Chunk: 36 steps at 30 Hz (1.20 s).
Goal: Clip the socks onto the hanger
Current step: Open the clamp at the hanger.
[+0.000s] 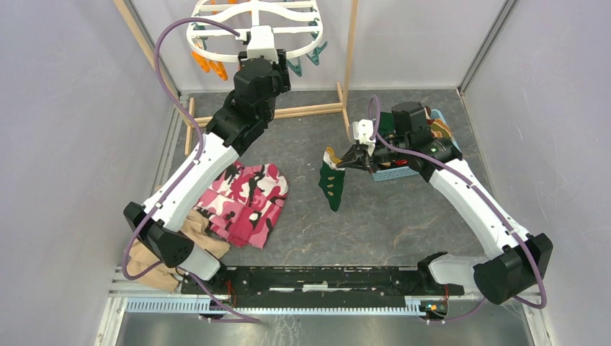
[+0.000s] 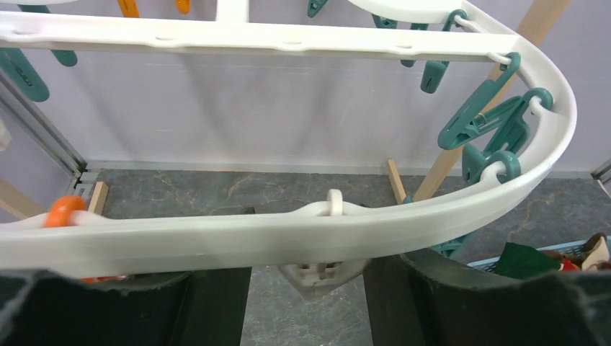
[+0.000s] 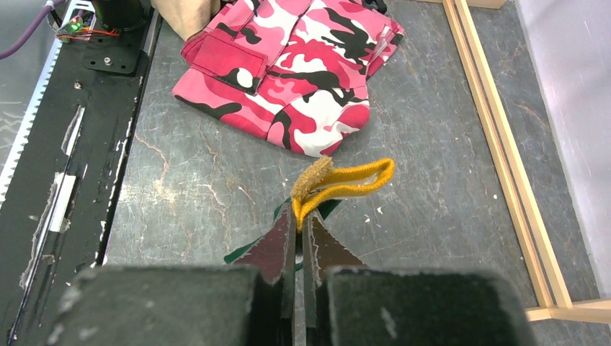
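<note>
While pressed fully together, pinching the yellow cuff of the dark green sock (image 1: 333,186): right claw (image 3: 299,223), only fabric between its tips. Sock hanging limp from that pinch over the middle right of the table (image 1: 403,231); cannot tell whether its lower end touches the surface. Looped cuff sticking out past the fingertips in the right wrist view, with the green leg mostly hidden beneath them. Just behind the right wrist, a blue basket (image 1: 400,173) with more socks (image 1: 438,130) heaped inside, colours too small to sort.

Up at the back, between the poles of the wooden stand (image 1: 351,58): the hanger (image 2: 180,241), a white oval frame with cross bars. Raised to its near rim: left claw (image 2: 306,295), parted wide, gripping nothing. Rim running across in front of both fingers (image 2: 216,303) in the left wrist view, a white clip (image 2: 317,277) dangling below it in the gap, apart from either finger as far as can be told. Teal clips (image 2: 479,119) bunched along the right curve of the frame, orange clips (image 1: 205,63) on its left side.

Lying flat on the table beside the left arm: pink camouflage garment (image 1: 248,202), and near it a tan cloth (image 1: 189,232), partly covered by that arm.
</note>
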Each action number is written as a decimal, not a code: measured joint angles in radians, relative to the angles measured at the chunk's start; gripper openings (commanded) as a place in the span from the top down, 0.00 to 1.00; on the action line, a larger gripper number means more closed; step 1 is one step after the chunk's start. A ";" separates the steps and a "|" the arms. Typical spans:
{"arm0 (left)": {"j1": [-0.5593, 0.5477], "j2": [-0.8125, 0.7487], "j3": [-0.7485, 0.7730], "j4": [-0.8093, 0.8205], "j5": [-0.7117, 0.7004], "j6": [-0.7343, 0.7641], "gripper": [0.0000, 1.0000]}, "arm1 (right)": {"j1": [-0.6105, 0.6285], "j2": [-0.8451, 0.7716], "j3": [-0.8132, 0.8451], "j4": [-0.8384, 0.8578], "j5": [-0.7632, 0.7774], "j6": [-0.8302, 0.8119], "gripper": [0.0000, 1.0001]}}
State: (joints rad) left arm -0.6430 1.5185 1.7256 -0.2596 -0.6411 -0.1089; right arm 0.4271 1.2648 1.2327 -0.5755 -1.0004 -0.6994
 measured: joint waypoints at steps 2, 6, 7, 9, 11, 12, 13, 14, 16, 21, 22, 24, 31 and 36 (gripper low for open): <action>0.002 0.011 0.004 0.001 0.006 0.009 0.45 | 0.000 0.000 0.000 0.000 0.001 0.000 1.00; 0.002 0.027 0.021 0.002 0.018 0.017 0.46 | 0.000 0.000 0.000 0.000 0.008 0.000 1.00; 0.002 0.027 0.023 0.002 0.022 0.017 0.45 | 0.000 0.000 0.000 0.000 0.008 0.000 1.00; 0.002 0.027 0.028 0.002 0.023 0.017 0.42 | 0.000 0.000 0.000 0.000 0.009 -0.001 1.00; 0.002 0.027 0.036 0.002 0.023 0.017 0.41 | 0.000 0.000 0.000 0.000 0.010 -0.001 1.00; 0.002 0.027 0.039 0.002 0.023 0.017 0.40 | 0.000 0.000 0.000 0.000 0.011 -0.001 1.00; 0.002 0.027 0.042 0.002 0.023 0.017 0.40 | 0.000 0.000 0.000 0.000 0.011 -0.001 1.00; 0.002 0.027 0.044 0.002 0.023 0.017 0.40 | 0.000 0.000 0.000 0.000 0.011 0.000 1.00; 0.002 0.027 0.045 0.002 0.023 0.017 0.40 | 0.000 0.000 0.000 0.000 0.011 0.000 1.00; 0.002 0.027 0.045 0.002 0.027 0.017 0.42 | 0.000 0.000 0.000 0.000 0.011 -0.001 1.00; 0.002 0.027 0.045 0.002 0.032 0.017 0.42 | 0.000 0.000 0.000 0.000 0.011 -0.001 1.00; 0.002 0.027 0.045 0.002 0.039 0.017 0.42 | 0.000 0.001 0.000 0.000 0.011 -0.001 1.00; 0.002 0.026 0.045 0.002 0.050 0.017 0.42 | 0.000 0.008 0.000 -0.001 0.011 -0.001 1.00; 0.002 0.020 0.045 0.000 0.063 0.016 0.44 | 0.000 0.008 0.000 -0.001 0.011 -0.001 1.00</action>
State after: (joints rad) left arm -0.6415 1.5387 1.7702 -0.2592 -0.5781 -0.0925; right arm 0.4271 1.2732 1.2327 -0.5762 -0.9897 -0.7002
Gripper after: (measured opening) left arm 0.578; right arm 0.021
